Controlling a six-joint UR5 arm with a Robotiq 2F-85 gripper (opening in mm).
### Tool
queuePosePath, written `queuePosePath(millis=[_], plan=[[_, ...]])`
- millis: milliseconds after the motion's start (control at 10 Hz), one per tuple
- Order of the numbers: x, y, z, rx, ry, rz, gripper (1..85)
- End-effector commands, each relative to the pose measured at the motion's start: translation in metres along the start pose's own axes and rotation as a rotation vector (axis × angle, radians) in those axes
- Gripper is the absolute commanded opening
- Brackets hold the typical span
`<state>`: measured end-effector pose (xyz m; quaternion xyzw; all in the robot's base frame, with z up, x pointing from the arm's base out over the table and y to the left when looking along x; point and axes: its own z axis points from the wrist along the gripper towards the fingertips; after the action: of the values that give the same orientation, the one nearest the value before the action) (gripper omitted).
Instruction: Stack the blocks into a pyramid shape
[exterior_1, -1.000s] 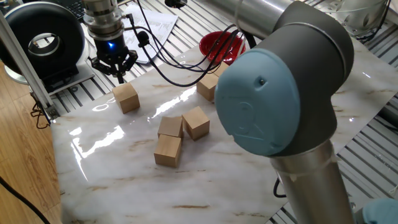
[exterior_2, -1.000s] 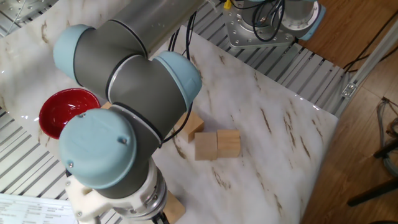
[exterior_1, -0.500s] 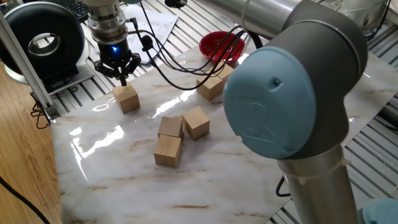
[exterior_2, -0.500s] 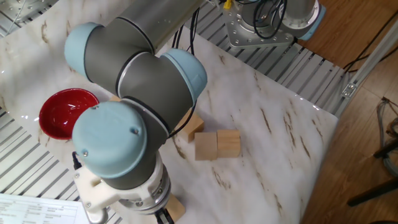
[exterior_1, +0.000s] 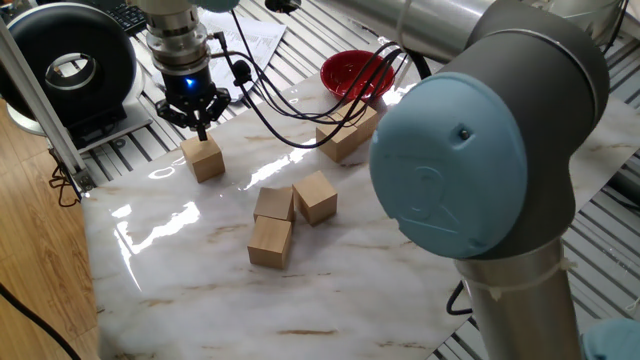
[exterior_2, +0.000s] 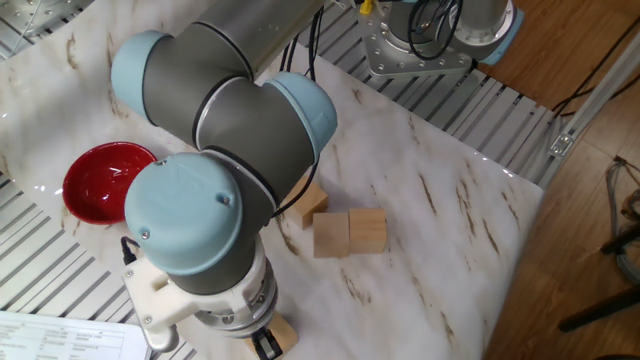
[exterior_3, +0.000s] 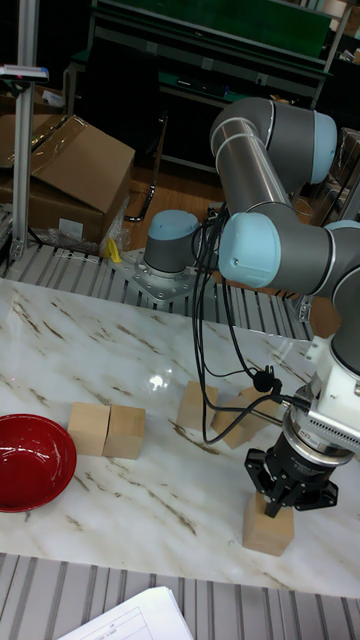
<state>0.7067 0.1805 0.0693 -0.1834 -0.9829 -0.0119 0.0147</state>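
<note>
Six blocks (exterior_1: 292, 222) all lying flat on the table (exterior_1: 200, 290) | nothing stacked | gripper (exterior_1: 200, 128) hovering over 10 o'clock block (exterior_1: 204, 158) | jaws: cannot tell.

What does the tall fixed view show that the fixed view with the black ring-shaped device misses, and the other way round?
Only the tall view shows the cardboard boxes and the arm's base behind the table. Only the other shows the black ring-shaped device. Both show the end effector directly above a lone block, the red bowl, and more blocks.
</note>
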Motion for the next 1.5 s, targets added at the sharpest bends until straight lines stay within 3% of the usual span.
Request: queuePosePath(millis=[0,300,1400], plan=[[0.0045,0.0051,-0.0062,-0.017,0.002,0.012,1.0],[0.009,0.0039,-0.012,0.001,0.001,0.011,1.0],[0.0076,0.0043,-0.0148,-0.003,-0.008,0.0,1.0]])
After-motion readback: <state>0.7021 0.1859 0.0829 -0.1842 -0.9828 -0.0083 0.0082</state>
